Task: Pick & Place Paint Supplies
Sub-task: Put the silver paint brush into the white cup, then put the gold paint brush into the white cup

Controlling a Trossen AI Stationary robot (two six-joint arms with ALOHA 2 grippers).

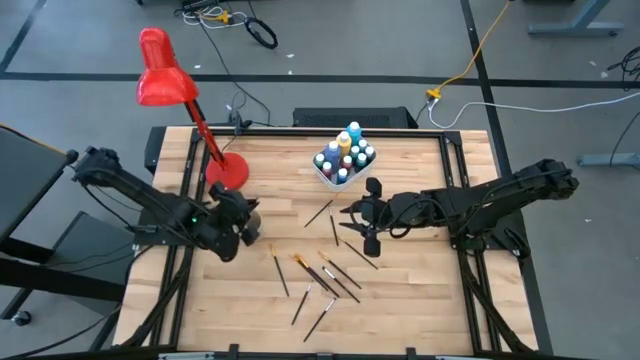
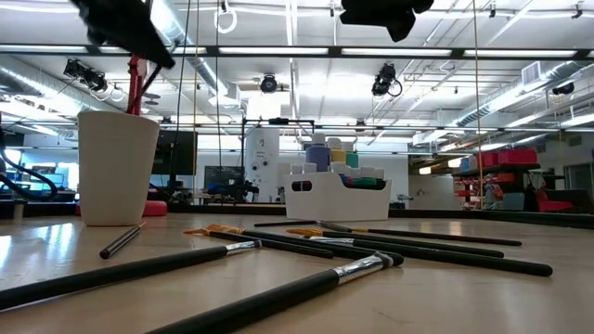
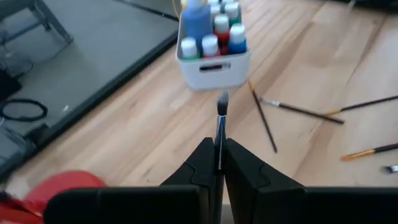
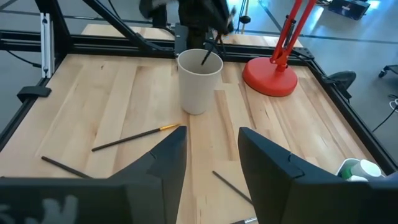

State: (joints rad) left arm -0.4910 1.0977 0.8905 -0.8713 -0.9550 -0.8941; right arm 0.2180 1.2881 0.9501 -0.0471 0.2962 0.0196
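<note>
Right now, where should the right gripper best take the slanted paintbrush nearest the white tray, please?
Grip the paintbrush mid-handle from straight above, closing across its slanted length: it lies flat on the table, beside the open right gripper.

Beige cup (image 1: pixel 243 236): from above, mostly hidden beneath the left pincer (image 1: pixel 240 222).
Held paintbrush (image 3: pixel 220 127): the bristle end shows; the handle is partly hidden between the shut fingers.
Paint bottles (image 2: pixel 331 156): in the low view, their lower parts are hidden behind the white tray (image 2: pixel 336 198) wall.
Red lamp (image 3: pixel 53 188): cut off at the wrist picture's edge.
Right pincer (image 2: pixel 376 16): low view cuts off everything but a dark underside.
</note>
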